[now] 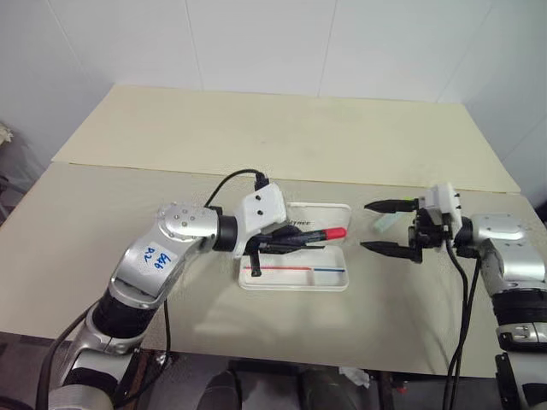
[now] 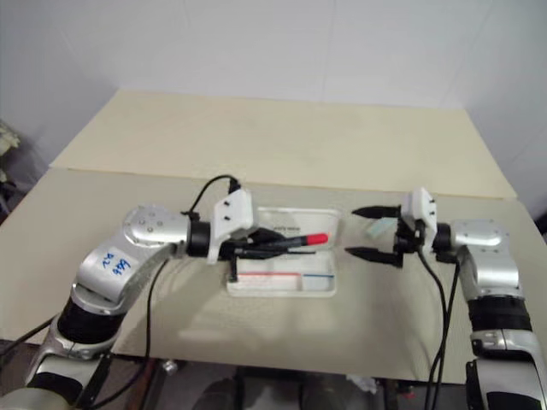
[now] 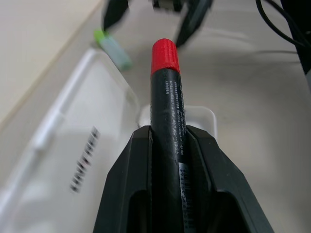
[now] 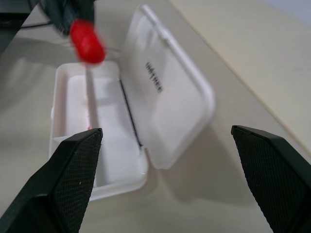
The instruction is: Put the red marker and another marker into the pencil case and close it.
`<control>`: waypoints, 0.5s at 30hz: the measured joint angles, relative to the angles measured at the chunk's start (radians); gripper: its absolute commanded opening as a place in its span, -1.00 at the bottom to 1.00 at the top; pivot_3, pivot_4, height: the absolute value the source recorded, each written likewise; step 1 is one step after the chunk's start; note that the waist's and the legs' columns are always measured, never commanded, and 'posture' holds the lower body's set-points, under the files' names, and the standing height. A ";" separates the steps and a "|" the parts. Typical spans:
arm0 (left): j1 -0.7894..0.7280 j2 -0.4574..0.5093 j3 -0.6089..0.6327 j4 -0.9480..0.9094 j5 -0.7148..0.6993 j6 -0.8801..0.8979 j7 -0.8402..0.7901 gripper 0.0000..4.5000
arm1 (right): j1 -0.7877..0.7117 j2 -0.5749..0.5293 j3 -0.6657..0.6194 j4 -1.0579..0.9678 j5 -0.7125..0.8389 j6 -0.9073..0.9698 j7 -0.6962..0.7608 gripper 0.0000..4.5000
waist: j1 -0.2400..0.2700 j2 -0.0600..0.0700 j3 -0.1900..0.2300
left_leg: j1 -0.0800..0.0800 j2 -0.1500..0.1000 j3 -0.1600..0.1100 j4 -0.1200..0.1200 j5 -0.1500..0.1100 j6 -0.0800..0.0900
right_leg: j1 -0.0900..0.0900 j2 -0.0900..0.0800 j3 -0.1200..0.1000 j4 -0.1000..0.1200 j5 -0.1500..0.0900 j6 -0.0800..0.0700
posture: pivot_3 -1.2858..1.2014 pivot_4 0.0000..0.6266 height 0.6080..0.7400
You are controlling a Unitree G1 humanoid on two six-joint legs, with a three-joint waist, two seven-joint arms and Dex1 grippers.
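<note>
Here the left gripper is pinching the red-capped black marker over the open white hard-shell pencil case; lowering it level would suit; the right gripper is gaping wide.

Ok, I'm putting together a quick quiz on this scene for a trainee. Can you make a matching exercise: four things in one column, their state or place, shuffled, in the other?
Things:
1. red marker
2. green marker
3. pencil case
4. right gripper

States or places:
A. lies on the table, by the open lid's far end
B. open, holding nothing, beside the case
C. gripped by the left gripper, above the case
D. lid folded back, tray holds no marker yet

Pairs: 1-C, 2-A, 3-D, 4-B
</note>
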 measured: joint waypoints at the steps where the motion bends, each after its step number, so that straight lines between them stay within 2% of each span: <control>1: 0.007 0.000 0.000 0.000 -0.002 0.000 0.006 -0.72 | 0.005 -0.012 -0.003 0.000 0.000 0.000 0.006 1.00 | -0.001 0.000 0.000 | 0.000 0.000 0.000 0.000 0.000 0.000 | 0.000 0.000 0.000 0.000 0.000 0.000 | 0.03 -0.52 1.00; 8: 0.049 -0.001 -0.005 0.070 -0.001 -0.063 0.025 -0.72 | 0.076 -0.077 -0.029 0.001 0.006 0.000 0.051 1.00 | -0.007 0.000 0.000 | 0.000 0.000 0.000 0.000 0.000 0.000 | 0.001 0.000 0.000 0.000 0.000 0.000 | 0.03 -0.52 1.00; 15: 0.050 -0.002 -0.020 0.261 0.024 -0.197 0.006 -0.72 | 0.138 -0.077 -0.029 -0.045 0.009 0.003 0.039 1.00 | -0.013 0.001 0.000 | 0.001 0.000 0.000 0.000 0.000 0.000 | 0.001 0.000 0.001 0.000 0.000 0.000 | 0.03 -0.52 1.00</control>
